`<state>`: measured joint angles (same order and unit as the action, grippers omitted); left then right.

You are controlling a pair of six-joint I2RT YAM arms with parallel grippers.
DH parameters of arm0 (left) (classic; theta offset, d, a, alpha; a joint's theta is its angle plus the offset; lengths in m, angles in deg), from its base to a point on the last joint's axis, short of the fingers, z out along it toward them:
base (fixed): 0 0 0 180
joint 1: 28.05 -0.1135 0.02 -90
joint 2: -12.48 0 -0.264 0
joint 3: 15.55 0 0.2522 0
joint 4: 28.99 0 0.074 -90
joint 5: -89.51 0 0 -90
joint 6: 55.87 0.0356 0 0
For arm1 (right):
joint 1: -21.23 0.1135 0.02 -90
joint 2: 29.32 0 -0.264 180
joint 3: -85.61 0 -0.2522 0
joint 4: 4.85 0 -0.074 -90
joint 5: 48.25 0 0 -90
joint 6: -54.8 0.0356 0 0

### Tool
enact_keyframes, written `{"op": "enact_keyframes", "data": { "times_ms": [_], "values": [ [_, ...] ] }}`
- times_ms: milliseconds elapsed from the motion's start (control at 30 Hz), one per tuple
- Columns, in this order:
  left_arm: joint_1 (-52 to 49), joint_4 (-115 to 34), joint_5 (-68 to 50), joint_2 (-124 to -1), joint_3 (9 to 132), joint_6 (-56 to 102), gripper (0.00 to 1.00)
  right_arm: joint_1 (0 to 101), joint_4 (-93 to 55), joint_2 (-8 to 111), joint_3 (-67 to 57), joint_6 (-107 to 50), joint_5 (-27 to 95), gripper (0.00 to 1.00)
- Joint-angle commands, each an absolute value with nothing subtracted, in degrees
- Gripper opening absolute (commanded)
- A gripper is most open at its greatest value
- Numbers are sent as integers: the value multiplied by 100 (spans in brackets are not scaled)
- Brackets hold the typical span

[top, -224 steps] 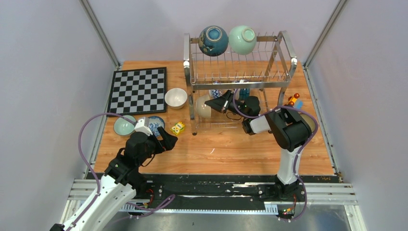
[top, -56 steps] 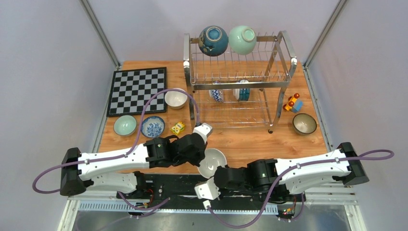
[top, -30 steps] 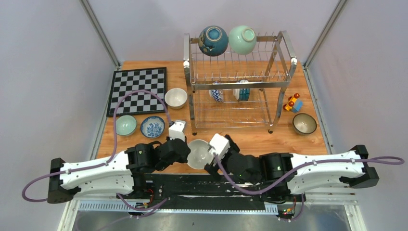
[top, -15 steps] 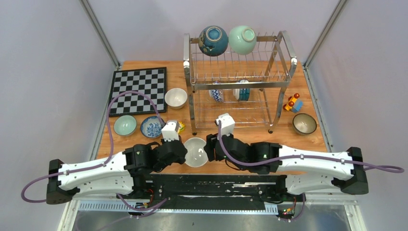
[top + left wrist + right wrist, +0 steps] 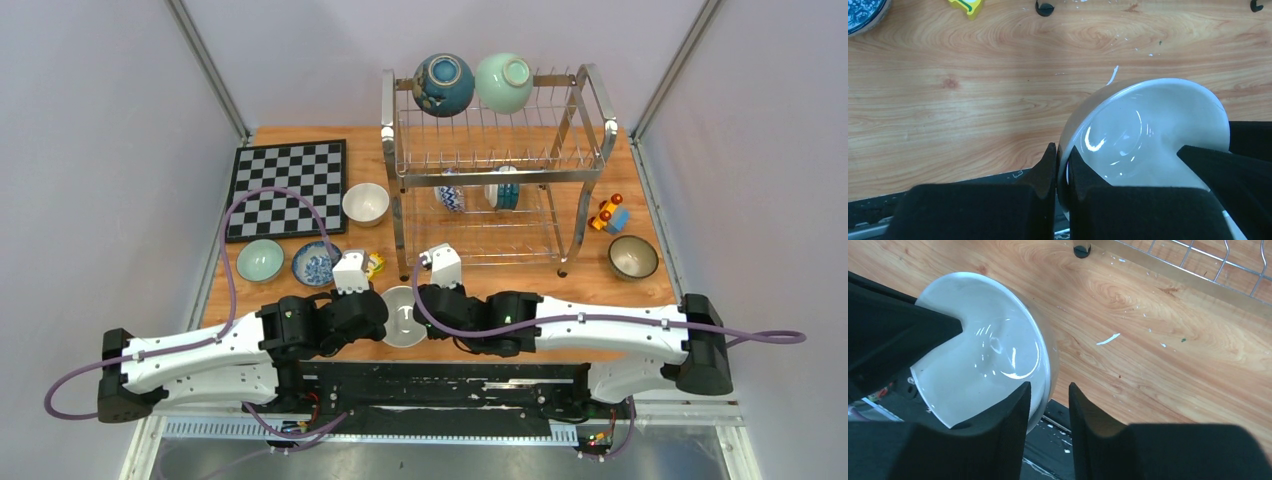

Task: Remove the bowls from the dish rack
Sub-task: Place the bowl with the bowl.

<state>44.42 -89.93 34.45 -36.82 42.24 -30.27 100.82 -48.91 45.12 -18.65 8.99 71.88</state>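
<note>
Firmly, left pincer (image 5: 1062, 156) grips white bowl (image 5: 1148, 125) by rim; right pincer (image 5: 1048, 388), narrowly parted, straddles opposite rim.

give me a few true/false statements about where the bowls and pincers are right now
1. The left pincer is clamped on the rim of the white bowl. True.
2. The white bowl rests on the chessboard. False: it is between the left pincer and the right pincer, by the table's near edge.
3. Two bowls sit on top of the dish rack. True: the dark blue bowl and the mint green bowl.
4. Nothing sits below the rack's top tier. False: a blue-patterned bowl and a second bowl stand on edge there.
5. The right pincer's fingers straddle the white bowl's rim. True.
</note>
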Motion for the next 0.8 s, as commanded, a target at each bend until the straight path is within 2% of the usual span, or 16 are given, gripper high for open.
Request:
{"op": "enact_keyframes", "data": {
  "times_ms": [0, 233, 333, 400, 533, 600, 667, 767],
  "values": [
    [4472, -8834, 3583, -3611, 4444, -3263, 0, 9983, -5154, 4625, -1778, 957, 7127, 32],
    [4472, -8799, 3481, -3659, 4423, -3202, 0, 9980, -5157, 4855, -1658, 907, 7021, 1],
    [4472, -8781, 3452, -3721, 4409, -2972, 2, 9945, -5170, 4969, -1619, 958, 6933, 0],
    [4472, -9030, 3541, -3791, 4466, -2889, 13, 9888, -5183, 4982, -1607, 1014, 6816, 0],
    [4472, -9276, 3607, -3725, 4368, -2761, 41, 9696, -5180, 4995, -1620, 1098, 6417, 0],
    [4474, -9259, 3646, -3631, 4296, -2693, 51, 9580, -5182, 5032, -1621, 1172, 6174, 0],
    [4472, -9267, 3688, -3582, 4255, -2679, 55, 9473, -5186, 5082, -1620, 1251, 5947, 0],
    [4473, -9163, 3606, -3611, 4181, -2620, 55, 9325, -5202, 5123, -1663, 1428, 5624, 0]
  ]
}}
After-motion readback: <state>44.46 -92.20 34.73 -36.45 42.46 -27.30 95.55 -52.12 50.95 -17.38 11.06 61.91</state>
